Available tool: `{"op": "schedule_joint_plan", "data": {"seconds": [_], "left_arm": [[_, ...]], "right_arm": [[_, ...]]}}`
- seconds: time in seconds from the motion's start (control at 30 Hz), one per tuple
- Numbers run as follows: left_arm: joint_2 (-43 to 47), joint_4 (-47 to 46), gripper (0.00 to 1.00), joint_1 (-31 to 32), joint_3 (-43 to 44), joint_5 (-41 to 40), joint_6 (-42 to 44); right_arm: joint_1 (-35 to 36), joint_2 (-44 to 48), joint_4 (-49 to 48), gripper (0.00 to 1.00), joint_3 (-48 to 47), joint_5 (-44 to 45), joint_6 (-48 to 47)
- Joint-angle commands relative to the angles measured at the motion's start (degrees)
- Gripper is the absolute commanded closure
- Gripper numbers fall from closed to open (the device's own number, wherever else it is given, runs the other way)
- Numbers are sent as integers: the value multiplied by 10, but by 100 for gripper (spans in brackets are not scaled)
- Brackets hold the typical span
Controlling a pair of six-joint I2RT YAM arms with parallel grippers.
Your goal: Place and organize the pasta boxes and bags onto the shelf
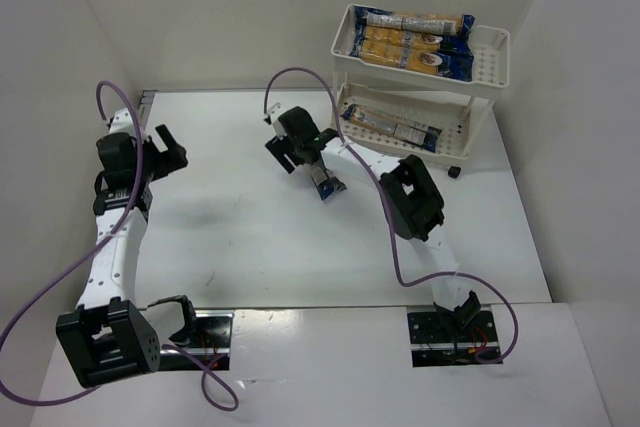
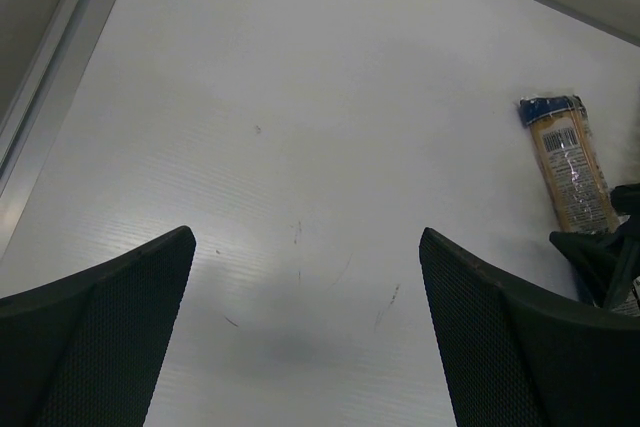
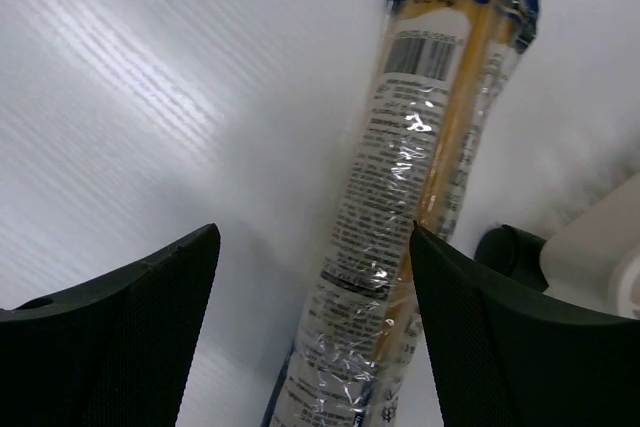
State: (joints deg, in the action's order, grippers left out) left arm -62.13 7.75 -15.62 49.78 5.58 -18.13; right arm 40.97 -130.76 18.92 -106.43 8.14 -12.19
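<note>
One pasta bag [image 1: 324, 182] with dark blue ends lies flat on the white table, left of the shelf [image 1: 495, 57]. My right gripper [image 1: 304, 157] hangs over it, open. In the right wrist view the bag [image 3: 420, 197] lies between the spread fingers, close to the right finger [image 3: 500, 317], and neither finger grips it. Three bags [image 1: 415, 42] lie side by side on the shelf's top tray and one bag [image 1: 395, 127] lies on the lower tray. My left gripper [image 1: 165, 147] is open and empty over bare table at the left [image 2: 308, 237]. It sees the loose bag [image 2: 572, 172] far to its right.
A black wheel [image 3: 508, 245] and a cream corner of the shelf [image 3: 600, 247] sit just right of the loose bag. White walls close in the table on the left, back and right. The table's raised left edge [image 2: 40, 97] runs beside my left gripper.
</note>
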Motion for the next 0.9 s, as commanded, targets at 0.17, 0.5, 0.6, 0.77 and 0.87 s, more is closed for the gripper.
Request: {"op": "schedule_joint_plan", "data": {"seconds": [0.17, 0.5, 0.6, 0.77, 0.87], "left_arm": [[-10, -15, 0, -4, 4, -8, 4], [-20, -15, 0, -9, 10, -8, 14], [-26, -15, 0, -9, 10, -8, 14], [-26, -15, 0, -9, 10, -8, 14], [-26, -15, 0, -9, 10, -13, 14]], "right_arm": [[-7, -17, 10, 18, -25, 89, 48], [-7, -64, 38, 17, -42, 82, 59], [-12, -70, 44, 17, -42, 87, 59], [-12, -81, 54, 17, -37, 80, 59], [-12, -81, 70, 28, -30, 62, 53]]}}
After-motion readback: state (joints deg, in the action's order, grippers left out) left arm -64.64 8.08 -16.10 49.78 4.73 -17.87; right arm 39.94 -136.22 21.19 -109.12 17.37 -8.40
